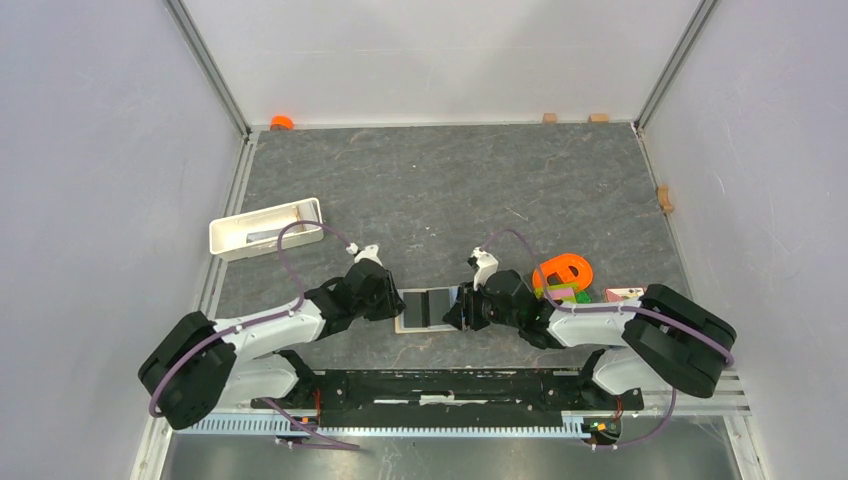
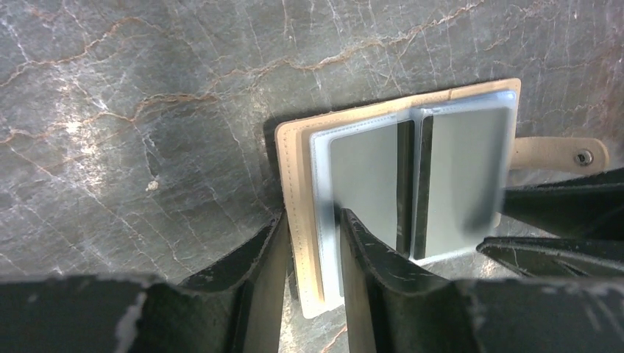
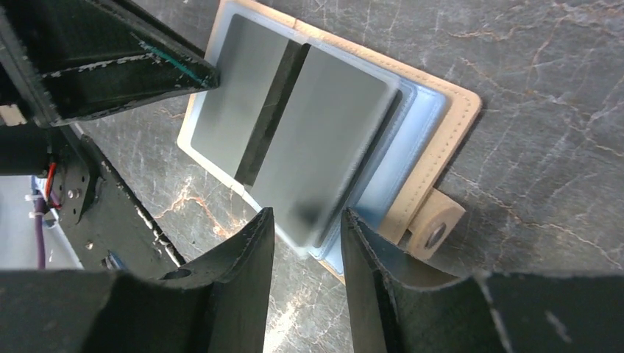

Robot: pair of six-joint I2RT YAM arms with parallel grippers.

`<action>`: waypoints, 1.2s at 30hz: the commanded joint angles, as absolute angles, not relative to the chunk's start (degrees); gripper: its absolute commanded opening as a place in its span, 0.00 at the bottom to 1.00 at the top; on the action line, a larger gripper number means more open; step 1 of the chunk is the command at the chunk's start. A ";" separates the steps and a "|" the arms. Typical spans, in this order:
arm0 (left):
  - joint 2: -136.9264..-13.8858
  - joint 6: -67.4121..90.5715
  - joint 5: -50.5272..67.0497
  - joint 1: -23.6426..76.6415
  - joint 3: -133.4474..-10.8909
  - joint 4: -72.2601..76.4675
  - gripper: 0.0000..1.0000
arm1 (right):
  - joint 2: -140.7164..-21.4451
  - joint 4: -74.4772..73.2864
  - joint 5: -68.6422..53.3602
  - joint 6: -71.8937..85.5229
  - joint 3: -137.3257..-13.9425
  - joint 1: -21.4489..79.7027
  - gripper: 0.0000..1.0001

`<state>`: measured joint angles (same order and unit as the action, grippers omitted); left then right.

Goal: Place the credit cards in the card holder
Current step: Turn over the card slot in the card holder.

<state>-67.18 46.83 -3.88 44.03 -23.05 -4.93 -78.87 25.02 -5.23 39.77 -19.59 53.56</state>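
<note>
On the grey veined desk (image 1: 450,190) between pale walls (image 1: 100,150), left pincer (image 2: 312,218) and right pincer (image 3: 306,213) straddle the open card holder (image 2: 294,184); grip unclear.

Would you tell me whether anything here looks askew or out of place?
The see-through pocket holding one grey plastic card with a dark stripe looks offset over the rest of the beige folding card holder, not squarely seated.

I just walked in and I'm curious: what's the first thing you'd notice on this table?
The open beige card holder sits front and centre, a grey card with a dark stripe in the clear pocket on each side of the fold. The left claw and right claw flank it. A bright orange toy sits further right.
</note>
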 commanded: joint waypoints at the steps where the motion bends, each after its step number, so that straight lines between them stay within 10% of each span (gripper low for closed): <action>1: -69.69 47.11 -2.75 44.11 -20.36 -4.84 0.37 | -80.97 33.26 -10.80 43.44 -17.91 53.61 0.43; 36: -68.71 48.86 0.97 44.03 -19.79 -3.29 0.27 | -79.16 40.15 -8.93 42.54 -22.29 56.78 0.39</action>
